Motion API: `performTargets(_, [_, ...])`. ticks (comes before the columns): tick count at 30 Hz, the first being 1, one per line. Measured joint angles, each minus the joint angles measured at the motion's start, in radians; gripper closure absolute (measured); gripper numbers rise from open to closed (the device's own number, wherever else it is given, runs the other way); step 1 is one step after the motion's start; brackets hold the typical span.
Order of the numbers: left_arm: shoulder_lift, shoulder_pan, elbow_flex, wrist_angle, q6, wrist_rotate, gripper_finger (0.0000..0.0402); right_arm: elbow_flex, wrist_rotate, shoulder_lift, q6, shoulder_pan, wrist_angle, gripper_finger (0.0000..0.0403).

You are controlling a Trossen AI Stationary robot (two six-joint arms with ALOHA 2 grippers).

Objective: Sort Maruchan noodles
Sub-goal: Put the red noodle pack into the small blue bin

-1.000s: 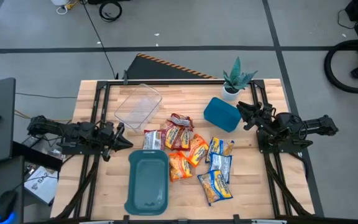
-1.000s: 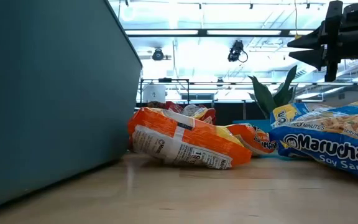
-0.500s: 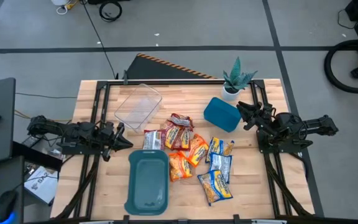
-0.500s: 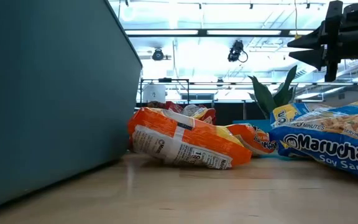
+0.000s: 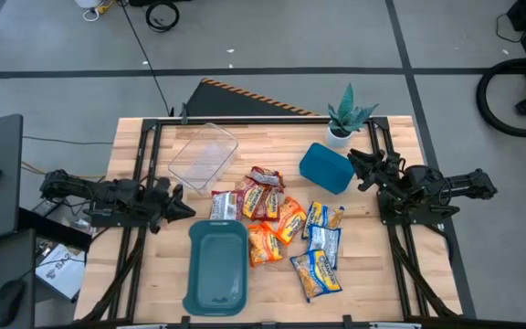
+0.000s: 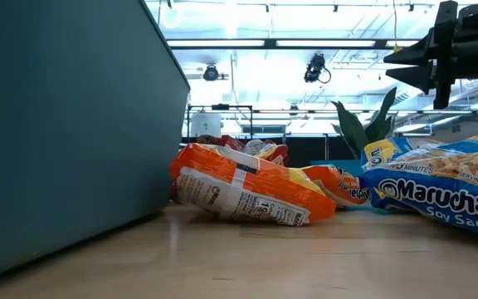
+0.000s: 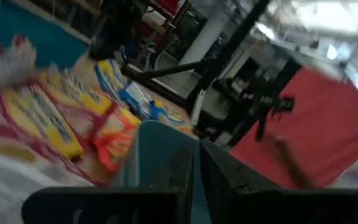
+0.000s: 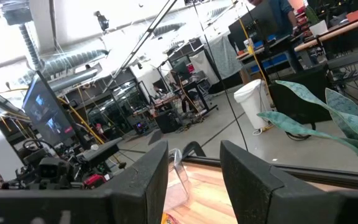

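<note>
Several Maruchan noodle packets lie flat in a loose pile mid-table: red ones, orange ones and blue-and-yellow ones. An orange packet and a blue one also show in the low view. My left gripper is shut and empty, hovering left of the pile, beside a red packet. My right gripper is open and empty at the right, next to a teal box. It also shows in the low view, above the table.
A long teal tray lies near the front edge, left of the pile. A clear plastic tub sits at the far left. A small potted plant stands at the far right. Bare wood shows at the front right.
</note>
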Motion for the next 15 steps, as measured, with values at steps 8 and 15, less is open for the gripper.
performTargets(8, [0.0,0.0,0.0,0.045,-0.027,-0.112,0.0368,0.0,0.001,0.0,0.0,0.0,0.02,0.0251])
performTargets(15, [0.0,0.0,0.0,0.056,0.033,-0.18,0.0368,0.0,-0.089,0.0,0.203,0.001,0.026,0.0251])
